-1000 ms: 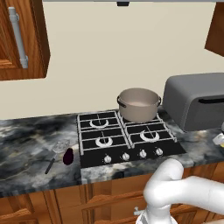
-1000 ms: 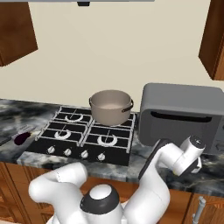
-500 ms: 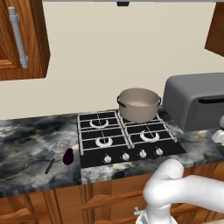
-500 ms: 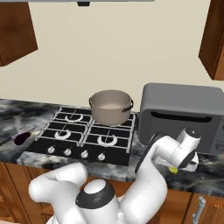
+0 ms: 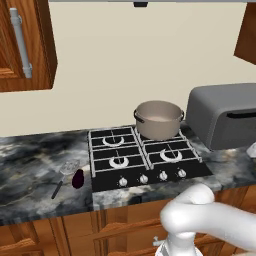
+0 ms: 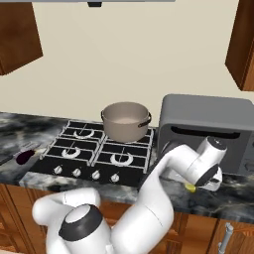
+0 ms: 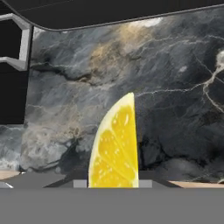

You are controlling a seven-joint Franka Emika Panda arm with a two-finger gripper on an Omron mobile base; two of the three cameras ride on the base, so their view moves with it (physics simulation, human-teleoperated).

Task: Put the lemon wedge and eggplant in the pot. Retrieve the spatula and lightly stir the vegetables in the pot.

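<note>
The lemon wedge (image 7: 114, 148), bright yellow, is held off the dark marble counter (image 7: 175, 87) in the hand view. It fills the gap between the tips of my gripper (image 7: 113, 183), which is shut on it. In the right base view the gripper (image 6: 196, 185) is low over the counter in front of the grey appliance, with the yellow lemon wedge (image 6: 190, 187) showing under it. The pot (image 5: 158, 119) (image 6: 126, 120) sits on the back right burner. The eggplant (image 5: 78, 178) (image 6: 24, 157) lies left of the stove, touching or nearly touching the spatula (image 5: 65, 173).
The black four-burner stove (image 5: 145, 157) (image 6: 94, 151) lies between the eggplant and my arm. A boxy grey appliance (image 5: 225, 115) (image 6: 206, 131) stands right of the stove, close behind my hand. Wooden cabinets hang at both upper corners.
The hand has moved a little up and to the left in front of the appliance, carrying the lemon wedge with it. Pot, eggplant and spatula have not moved.
</note>
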